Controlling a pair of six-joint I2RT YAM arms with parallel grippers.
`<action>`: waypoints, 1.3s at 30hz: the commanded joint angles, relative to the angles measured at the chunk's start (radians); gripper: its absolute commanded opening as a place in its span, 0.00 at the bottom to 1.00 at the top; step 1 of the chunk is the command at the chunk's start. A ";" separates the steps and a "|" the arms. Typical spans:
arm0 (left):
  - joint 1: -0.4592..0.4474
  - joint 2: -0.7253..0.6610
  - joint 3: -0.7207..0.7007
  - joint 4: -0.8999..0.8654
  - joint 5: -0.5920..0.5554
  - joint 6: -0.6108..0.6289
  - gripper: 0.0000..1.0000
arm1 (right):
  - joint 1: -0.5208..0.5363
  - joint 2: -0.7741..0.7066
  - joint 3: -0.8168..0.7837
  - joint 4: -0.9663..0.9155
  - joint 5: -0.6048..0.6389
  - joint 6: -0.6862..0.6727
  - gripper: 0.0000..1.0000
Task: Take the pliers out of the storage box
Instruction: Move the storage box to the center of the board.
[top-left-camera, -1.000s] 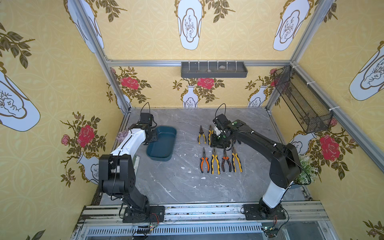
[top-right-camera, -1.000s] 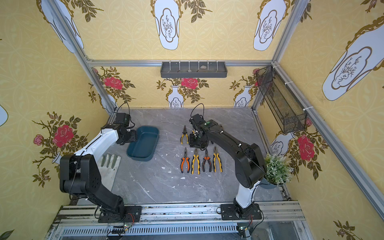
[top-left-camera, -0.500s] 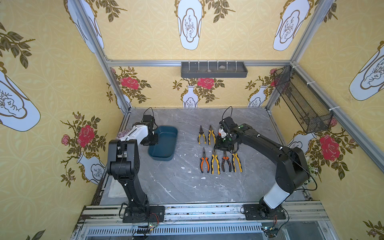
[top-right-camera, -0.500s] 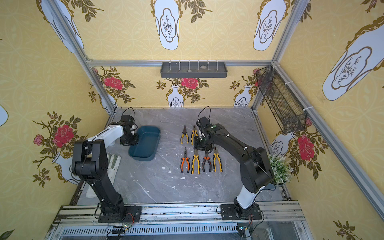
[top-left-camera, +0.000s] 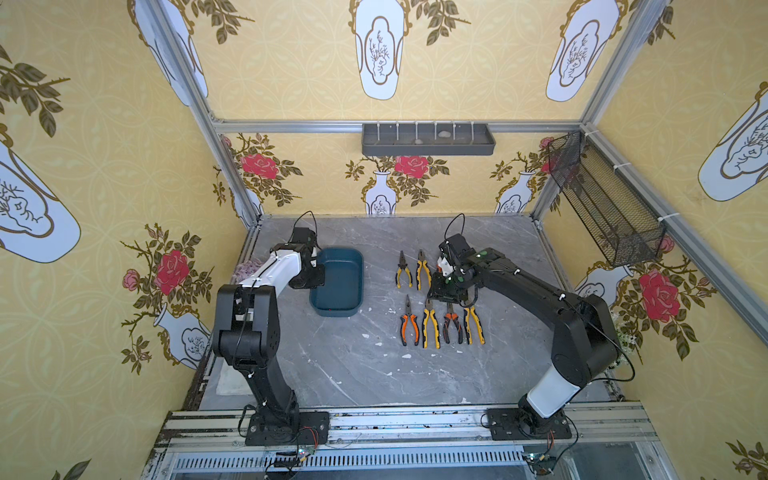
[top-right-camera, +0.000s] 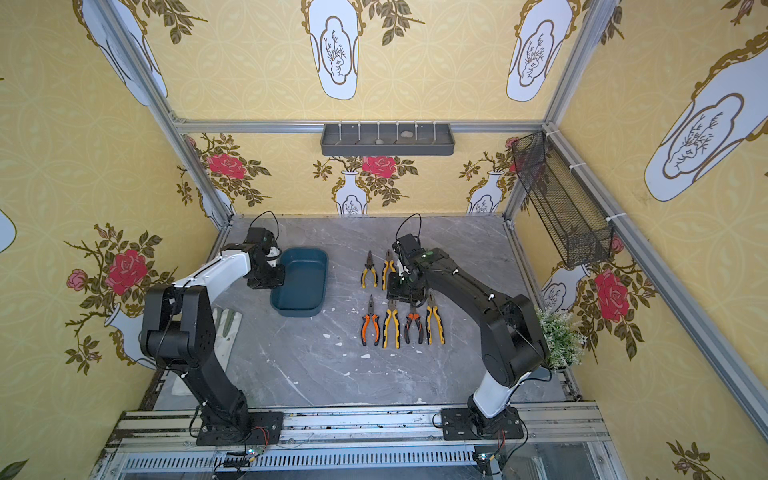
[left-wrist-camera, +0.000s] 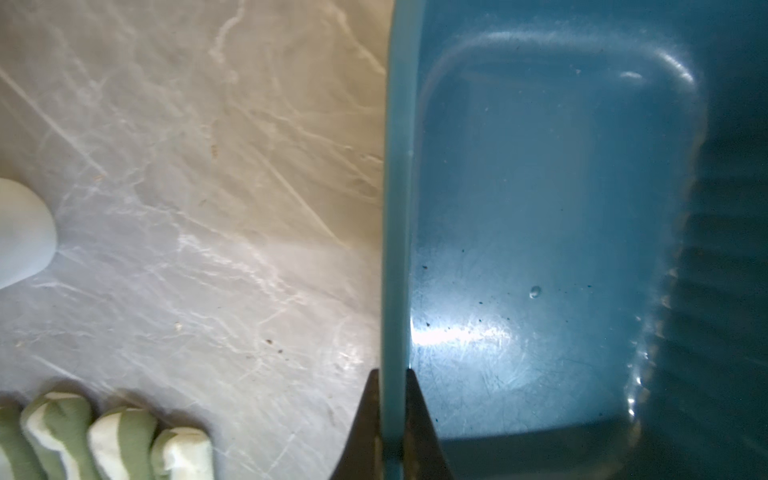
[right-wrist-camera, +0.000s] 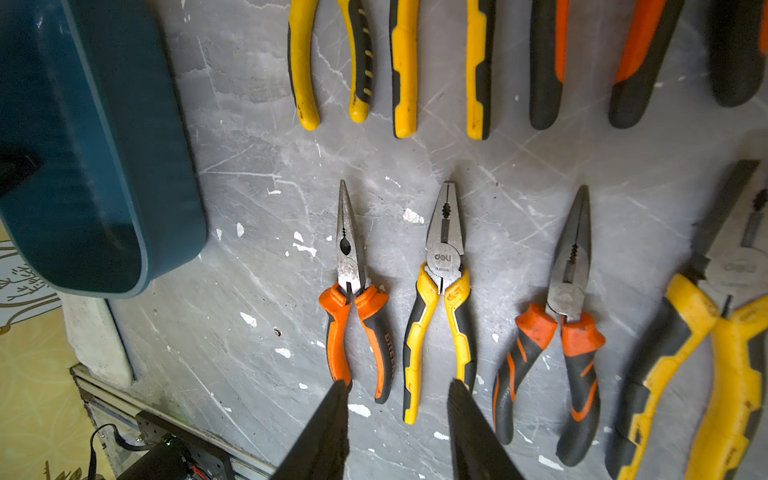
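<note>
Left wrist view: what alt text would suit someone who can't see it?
The left gripper pinches the rim of an empty teal tub, seen from above. Beside it is grey marble table, with the fingertips of a green-and-white glove on it.

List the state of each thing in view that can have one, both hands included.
storage box: upright on the table, empty, one rim pinched by the left hand.
pliers: outside the storage box, lying flat in two rows on the table, jaws closed.
left hand: shut on the storage box rim.
right hand: open, empty, above the pliers.
glove: lying flat on the table beside the left arm.
</note>
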 joint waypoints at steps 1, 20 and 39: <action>-0.035 0.003 0.010 -0.010 0.015 -0.035 0.03 | 0.000 -0.008 -0.003 0.009 0.009 0.002 0.41; -0.148 0.066 0.045 0.006 0.041 -0.172 0.03 | 0.000 -0.008 -0.019 0.013 0.020 0.003 0.41; -0.192 0.083 0.047 0.019 0.049 -0.218 0.03 | 0.001 -0.014 -0.029 0.016 0.021 0.006 0.41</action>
